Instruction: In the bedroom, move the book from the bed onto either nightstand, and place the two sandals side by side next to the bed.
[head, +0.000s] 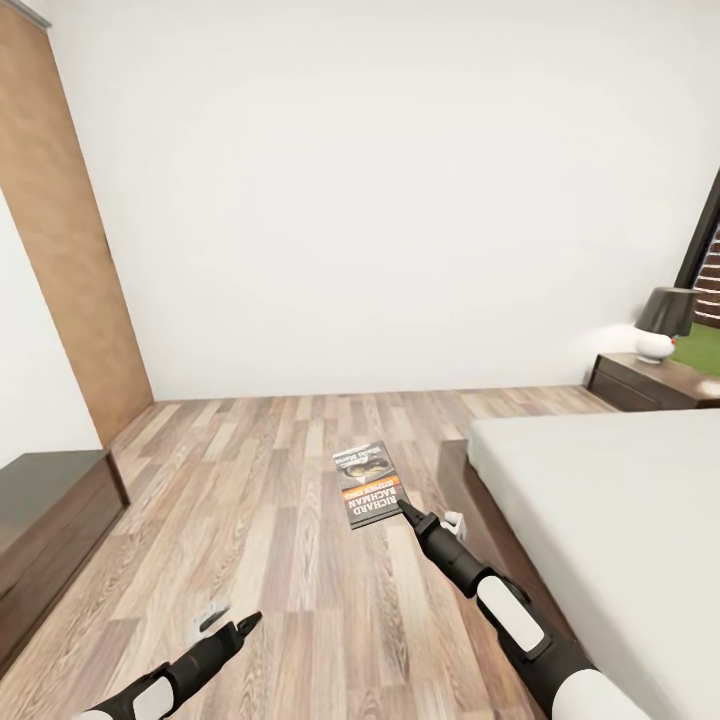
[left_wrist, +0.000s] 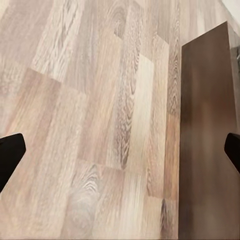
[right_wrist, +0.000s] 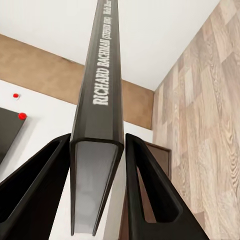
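Presently my right gripper (head: 404, 508) is clamped on the thin dark-grey paperback book (head: 366, 486) with its orange band, black fingers (right_wrist: 150, 195) pressing both covers beside the lettered spine, held above the grey-brown wood-plank floor (head: 260, 500) just beside the light-grey mattress bed (head: 610, 500). My left gripper (head: 250, 622) hangs low, fingers spread apart, holding nothing. A glossy dark-brown nightstand (head: 645, 382) stands by the far wall.
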